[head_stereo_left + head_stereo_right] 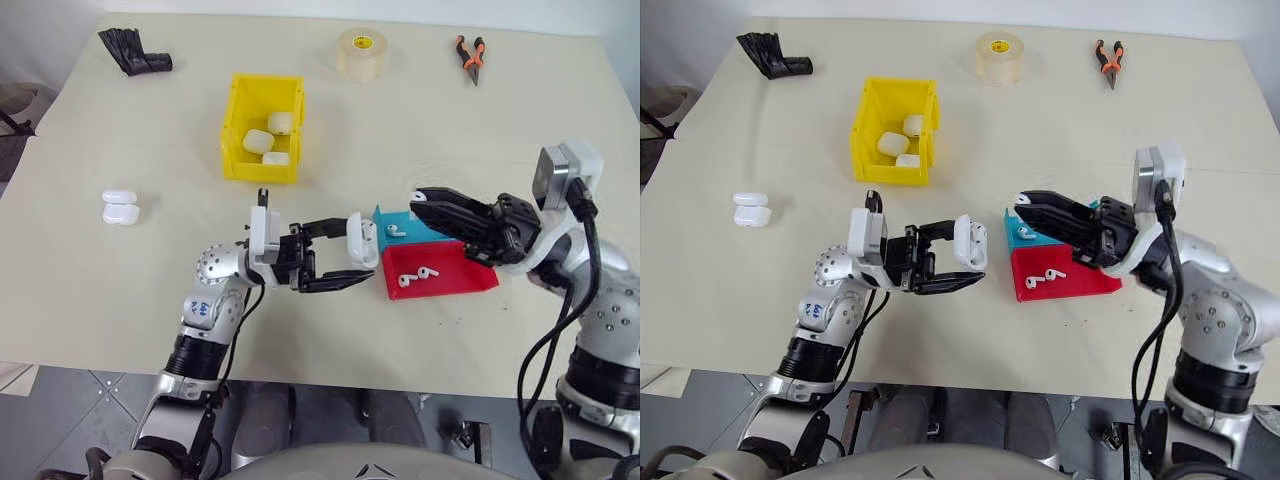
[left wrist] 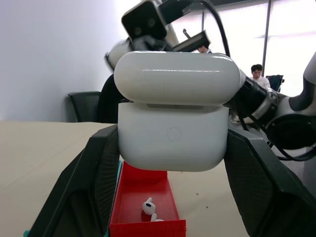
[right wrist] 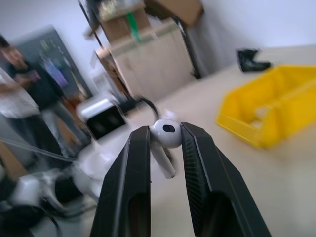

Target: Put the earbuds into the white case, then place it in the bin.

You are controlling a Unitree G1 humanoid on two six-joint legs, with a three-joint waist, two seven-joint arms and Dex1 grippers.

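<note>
A pale table (image 1: 90, 280) is seen from above, with both robot arms reaching in over its near edge.

The left gripper (image 1: 345, 258) points toward the right and pinches the white case (image 1: 362, 240) between its two black fingers. The case is held above the table, its lid hinged open – in the left wrist view the lid sits lifted above the body (image 2: 173, 140).

The right gripper (image 1: 420, 202) points left toward the case. Its fingers are closed on a single earbud (image 3: 165, 134), gripping the rounded head with the stem hanging between them.

Between the two grippers sit two small trays, touching each other: a blue tray (image 1: 385, 218) holding one earbud (image 1: 396, 231), and in front of it a red tray (image 1: 470, 280) holding two earbuds (image 1: 417, 275).

Farther back stands the yellow bin (image 1: 262, 128), upright and well apart from the grippers. Three white cases (image 1: 258, 141) already lie inside it.

To the left of the left arm, one more white case rests on the table with its lid open.

Along the far edge – from left to right – lie a crumpled black object (image 1: 133, 52), a roll of clear tape (image 1: 362, 52) and orange-handled pliers (image 1: 470, 55).
</note>
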